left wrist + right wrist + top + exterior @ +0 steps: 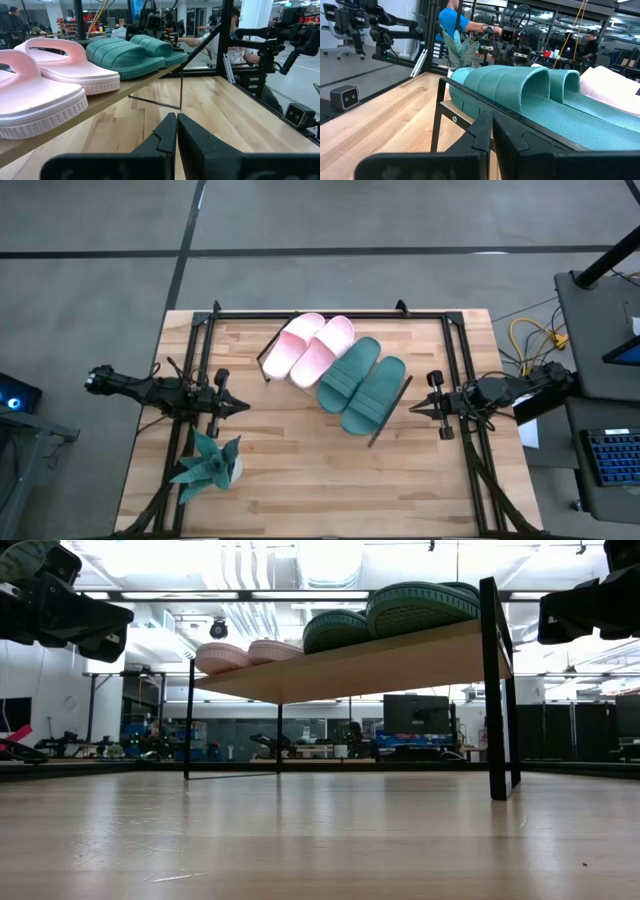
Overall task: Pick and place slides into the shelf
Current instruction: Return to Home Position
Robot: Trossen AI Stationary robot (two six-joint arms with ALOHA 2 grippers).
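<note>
Two pale pink slides (pixel 309 348) and two dark green slides (pixel 362 383) lie side by side, soles down, on the shelf (pixel 388 412), a light wood board on thin black legs standing slantwise in the table's far middle. The low view shows the pink slides (pixel 248 653) and green slides (pixel 395 612) on the board (pixel 360 665). My left gripper (pixel 238 407) hangs shut above the table's left side, apart from the shelf. My right gripper (pixel 414 408) hangs shut at the right side, close to the shelf's right end, touching nothing. Both wrist views show the shut fingers (pixel 176 131) (pixel 491 131).
A green leafy toy plant (pixel 208 465) stands on the table's near left, just in front of my left arm. A black frame (pixel 330 314) runs along the table's far, left and right edges. People show in the room beyond the table. Bare wood (pixel 330 480) lies along the near side.
</note>
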